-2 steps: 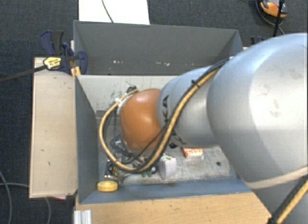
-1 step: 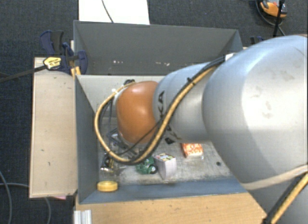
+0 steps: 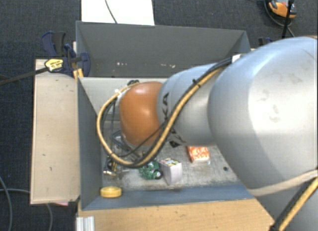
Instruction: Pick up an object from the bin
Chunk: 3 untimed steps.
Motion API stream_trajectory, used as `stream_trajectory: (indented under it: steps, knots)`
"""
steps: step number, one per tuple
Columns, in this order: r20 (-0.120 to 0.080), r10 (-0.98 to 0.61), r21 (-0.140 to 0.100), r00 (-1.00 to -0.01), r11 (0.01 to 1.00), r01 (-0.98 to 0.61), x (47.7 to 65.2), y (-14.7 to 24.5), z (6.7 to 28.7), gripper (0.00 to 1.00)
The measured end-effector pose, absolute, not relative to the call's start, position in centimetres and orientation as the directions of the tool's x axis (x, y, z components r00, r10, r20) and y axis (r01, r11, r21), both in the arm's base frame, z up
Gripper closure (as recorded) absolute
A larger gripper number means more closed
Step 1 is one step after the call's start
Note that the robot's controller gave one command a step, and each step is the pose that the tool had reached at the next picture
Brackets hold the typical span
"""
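My gripper (image 3: 117, 148) is down in the front left part of the bin, mostly hidden under the arm's orange cover. Just below it lies a small metallic thing (image 3: 110, 168) on the bin floor. A green crumpled object (image 3: 149, 171) sits to its right, touching a white box with coloured print (image 3: 171, 169). A flat yellow round cap (image 3: 111, 191) lies in the front left corner, close to the bin wall.
A small orange-red packet (image 3: 198, 153) lies farther right on the floor, beside the arm. The thick arm and its looping cable cover the bin's middle and right. The bin's left wall stands close to the gripper.
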State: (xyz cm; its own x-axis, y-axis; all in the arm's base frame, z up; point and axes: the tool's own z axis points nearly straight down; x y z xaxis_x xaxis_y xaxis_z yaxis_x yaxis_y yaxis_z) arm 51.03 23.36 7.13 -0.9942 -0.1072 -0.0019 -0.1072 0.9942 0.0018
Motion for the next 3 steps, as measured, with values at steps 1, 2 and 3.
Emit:
stream_trajectory:
  steps: [1,2,3]
  knots:
    - [-0.002,-0.226,0.001,-0.974,0.974,-0.226,55.6,18.5,12.0,1.00]
    - [-0.002,-0.225,0.001,-0.974,0.974,-0.225,55.6,18.5,12.0,1.00]
    - [-0.002,-0.202,0.001,-0.979,0.979,-0.202,56.4,18.3,20.6,1.00]
